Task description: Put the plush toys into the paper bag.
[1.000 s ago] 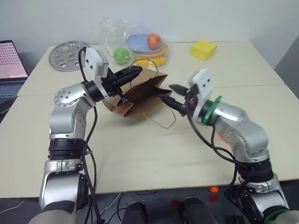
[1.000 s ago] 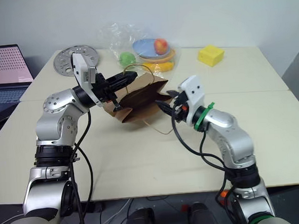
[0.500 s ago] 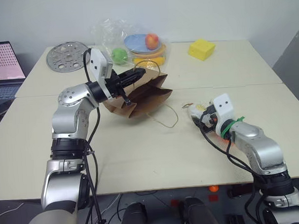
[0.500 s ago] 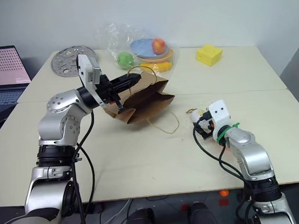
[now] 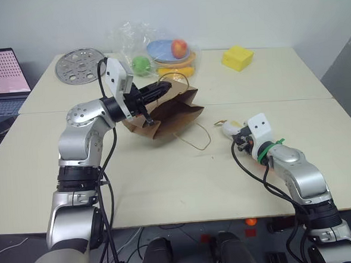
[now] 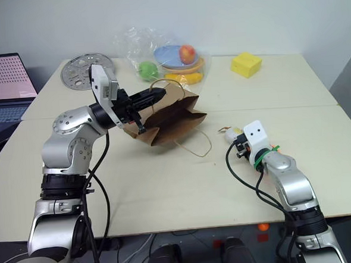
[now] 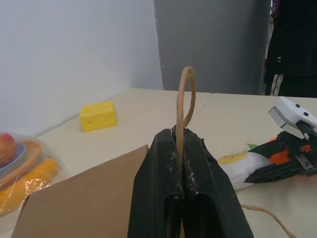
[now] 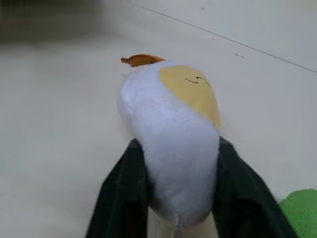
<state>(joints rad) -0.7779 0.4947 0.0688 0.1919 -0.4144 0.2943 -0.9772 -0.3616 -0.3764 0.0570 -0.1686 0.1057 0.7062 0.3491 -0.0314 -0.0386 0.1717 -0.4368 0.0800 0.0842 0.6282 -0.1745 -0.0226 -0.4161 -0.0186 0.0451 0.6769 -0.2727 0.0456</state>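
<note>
Left gripper point(image 7: 182, 168) jaws pinch the paper bag point(image 5: 162, 111) handle; right gripper point(image 8: 179, 198) jaws clamp the white plush toy point(image 8: 173, 144) on open tabletop.

Left claw point(image 7: 182, 186) raised, pinched shut; right claw point(image 8: 181, 196) low, clamped closed.

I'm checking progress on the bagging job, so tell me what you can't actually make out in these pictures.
- Inside of the paper bag: head views see only part of its inner walls, so whether anything lies deeper in it is hidden.
- White plush toy: the right gripper covers its sides.
- Fruits in the clear plastic bag: wrap glare blurs them in the head views.
</note>
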